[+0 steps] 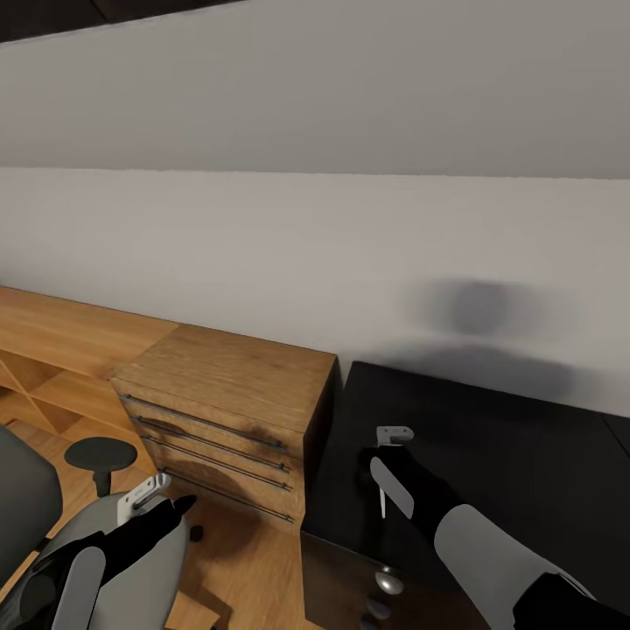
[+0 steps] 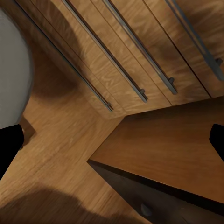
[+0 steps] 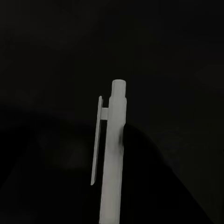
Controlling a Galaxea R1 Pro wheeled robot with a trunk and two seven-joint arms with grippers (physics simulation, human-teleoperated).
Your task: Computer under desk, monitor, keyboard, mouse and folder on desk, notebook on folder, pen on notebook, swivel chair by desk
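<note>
My right gripper (image 1: 378,472) is shut on the pen (image 3: 112,154), a slim white pen with a clip. It hangs over the near left corner of a matt black top (image 1: 490,437). In the head view the pen (image 1: 382,506) shows as a thin white sliver below the fingers. My left gripper (image 1: 175,512) is open and holds nothing. It hovers over the grey seat of the swivel chair (image 1: 149,569) at the lower left. The chair's black armrest (image 1: 101,453) stands just behind it. The left fingers (image 2: 9,147) show at both edges of the left wrist view, above the wood floor.
A light-wood drawer unit (image 1: 227,394) with long bar handles stands between the chair and the black top, against the grey wall. Low wood shelves (image 1: 52,350) run off to the left. Silver knobs (image 1: 388,582) show on the black front below the black top.
</note>
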